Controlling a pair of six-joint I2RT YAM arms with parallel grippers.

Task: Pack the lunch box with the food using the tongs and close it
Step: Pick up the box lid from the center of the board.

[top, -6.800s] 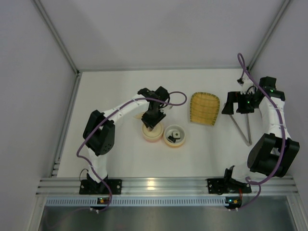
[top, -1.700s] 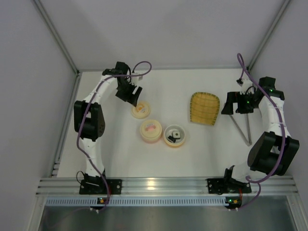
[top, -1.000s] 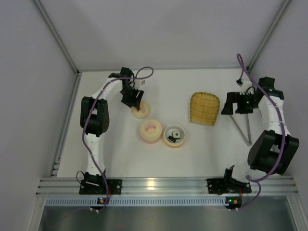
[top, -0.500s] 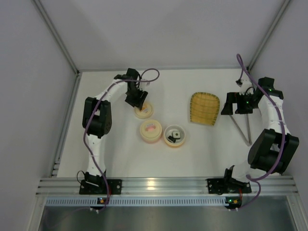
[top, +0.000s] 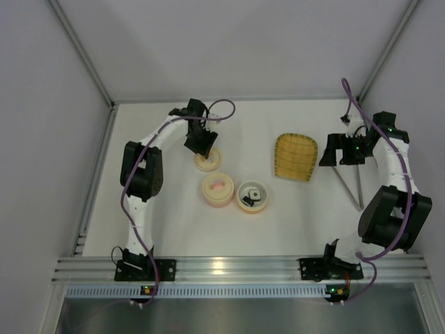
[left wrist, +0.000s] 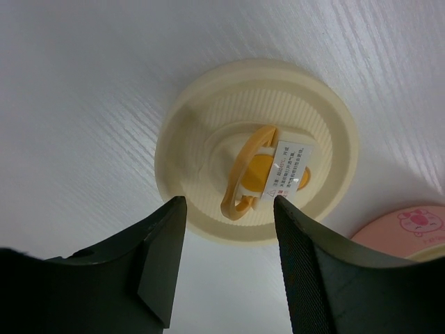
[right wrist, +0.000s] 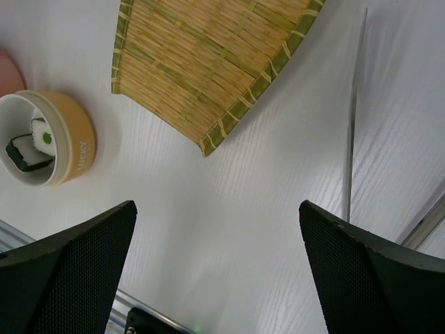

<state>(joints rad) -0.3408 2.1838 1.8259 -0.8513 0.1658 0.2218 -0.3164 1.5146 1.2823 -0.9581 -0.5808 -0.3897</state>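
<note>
A cream round lid [left wrist: 208, 132] with an orange loop handle [left wrist: 259, 170] lies flat on the table. My left gripper [left wrist: 229, 203] hangs just above it, open, one finger on each side of the handle and touching nothing; from the top, the left gripper [top: 200, 143] stands at the back edge of the lid [top: 208, 163]. The tan lunch box bowl [top: 252, 197] holds sushi pieces [right wrist: 30, 143]. The tongs [top: 351, 185] lie on the table at the right. My right gripper [right wrist: 217, 205] is wide open and empty above bare table beside the tongs [right wrist: 352, 118].
A pink-topped round container [top: 217, 189] stands beside the tan bowl [right wrist: 69, 136], with its edge [left wrist: 410, 226] close to the cream lid. A yellow bamboo tray [top: 295, 156] lies between the bowl and the tongs. Walls enclose the table on three sides.
The left arm swung from the pink-topped container toward the back, coming over the cream lid. Its jaws widened. The right arm stayed still.
</note>
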